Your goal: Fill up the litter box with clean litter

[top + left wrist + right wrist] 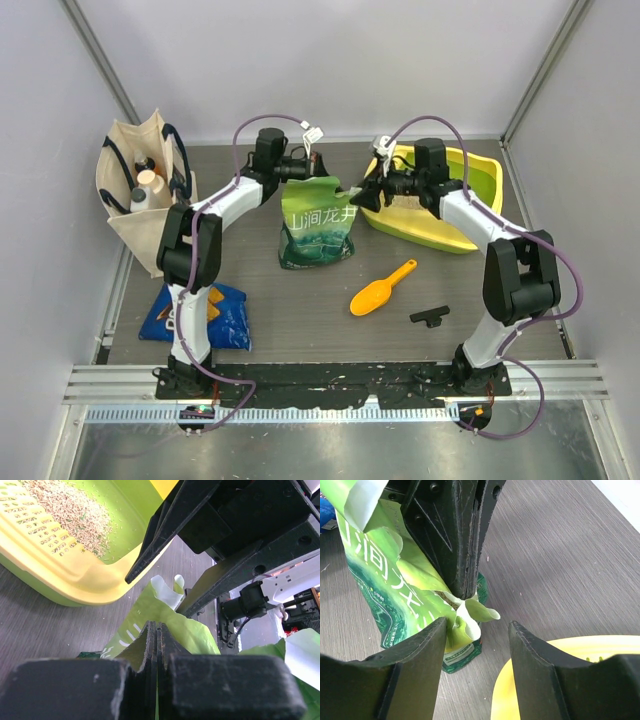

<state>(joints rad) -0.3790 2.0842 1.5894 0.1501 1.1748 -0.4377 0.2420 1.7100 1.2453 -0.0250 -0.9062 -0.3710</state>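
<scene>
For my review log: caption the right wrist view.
Shut left gripper pinches pouch top; open right gripper faces it beside litter box.

Plain white walls [320,60] — dark grey wood-grain tabletop [300,320], evenly lit

The top external camera looks down from above and behind the arm bases, far enough back to take in the whole table [300,300] up to its far edge. The left wrist camera sits right behind the left gripper [157,630] and faces the litter box [75,574] rim. The right wrist camera looks out closely between the fingers of the right gripper [477,630], facing the opposite way. All three views share the top of the green pouch [385,590].
</scene>
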